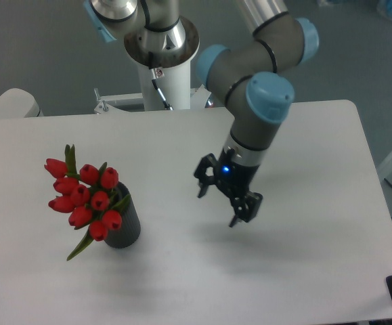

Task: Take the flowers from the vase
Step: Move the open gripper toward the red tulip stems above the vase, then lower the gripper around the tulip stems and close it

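Flowers (pixel 84 198) sit in the vase (pixel 126 227) on a white table (pixel 317 271) — gripper (pixel 219 205) well apart, fingers spread.

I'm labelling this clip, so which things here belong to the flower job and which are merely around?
Part of the job:
- flowers, standing in the vase
- vase, on the table's left
- pincer, open, to the vase's right

Just around:
- white table
- white post behind it
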`<state>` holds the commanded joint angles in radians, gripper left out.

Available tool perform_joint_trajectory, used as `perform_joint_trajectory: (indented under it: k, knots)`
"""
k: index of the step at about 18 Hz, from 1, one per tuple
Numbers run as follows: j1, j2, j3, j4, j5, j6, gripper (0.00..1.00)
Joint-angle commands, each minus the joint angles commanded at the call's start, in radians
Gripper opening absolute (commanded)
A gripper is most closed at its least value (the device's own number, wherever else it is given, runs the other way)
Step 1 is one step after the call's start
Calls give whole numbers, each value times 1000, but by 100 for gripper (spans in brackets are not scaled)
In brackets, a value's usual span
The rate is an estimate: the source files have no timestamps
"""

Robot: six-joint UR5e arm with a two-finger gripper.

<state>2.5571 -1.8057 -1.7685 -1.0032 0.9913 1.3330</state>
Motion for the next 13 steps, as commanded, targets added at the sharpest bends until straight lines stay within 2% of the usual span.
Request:
perform_joint_trajectory:
  k: [5, 9, 13]
  knots:
    - [0, 57, -104, 3, -163, 0, 100]
    - [-31, 77, -120, 3, -223, -2, 100]
    - [-51, 54, -123, 5, -370, -23, 100]
